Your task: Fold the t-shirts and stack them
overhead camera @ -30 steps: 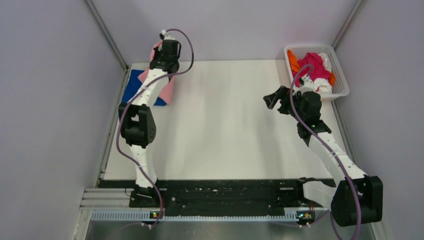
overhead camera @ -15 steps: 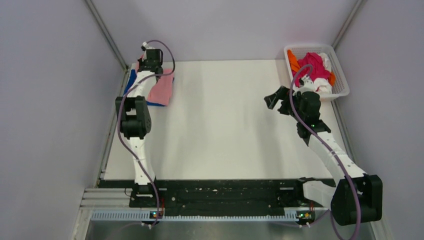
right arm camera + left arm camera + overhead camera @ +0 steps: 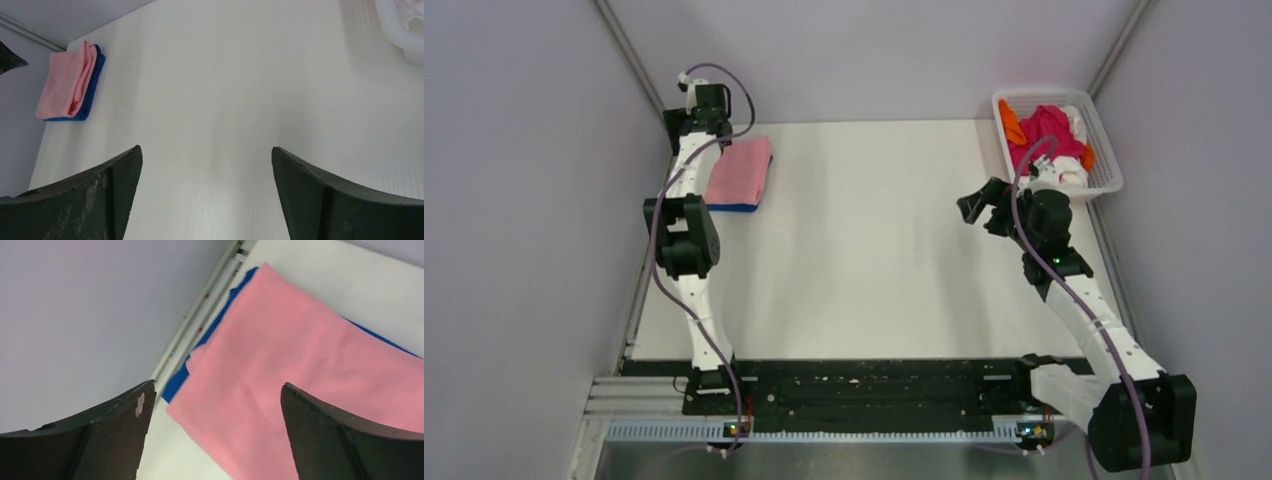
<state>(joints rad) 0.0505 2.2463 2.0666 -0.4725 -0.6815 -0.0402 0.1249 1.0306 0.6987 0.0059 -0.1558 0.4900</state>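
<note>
Claws on both arms stood wide open and gripped nothing. The left claw (image 3: 216, 386) hung over the far-left corner of the white counter (image 3: 874, 260), looking down on the stack. Its dark fingers (image 3: 120, 430) were spread apart with only cloth and counter showing between them.

The light pink soft-fabric t-shirt (image 3: 740, 170) lay folded into a flat oblong on top of the royal blue folded t-shirt (image 3: 179, 380). The blue one showed only as a narrow border along the pink one's left, right and near edges. The pile sat close against the left edge of the counter. That placing probably kept the middle of the counter free as a folding area, so finished shirts were parked out of the way. With the pink shirt lying flat and square and the fingers clear of it, the stacking of this piece looked done.

The right claw (image 3: 979, 205) hovered above the right half of the counter, just on the near side of the white plastic lattice basket (image 3: 1107, 160) in the far-right corner. It pointed across towards the left edge rather than into the basket. Its wrist view showed bare counter between the fingers, with the stack small in the distance. It appeared to be waiting near its supply.

The basket held a rumpled magenta fabric t-shirt (image 3: 1049, 125) heaped over an orange one (image 3: 1011, 125) and a white one (image 3: 1074, 165), all unfolded. Two shirts looked finished and at least three were left, and fetching the magenta one on top seemed the likely next job.
</note>
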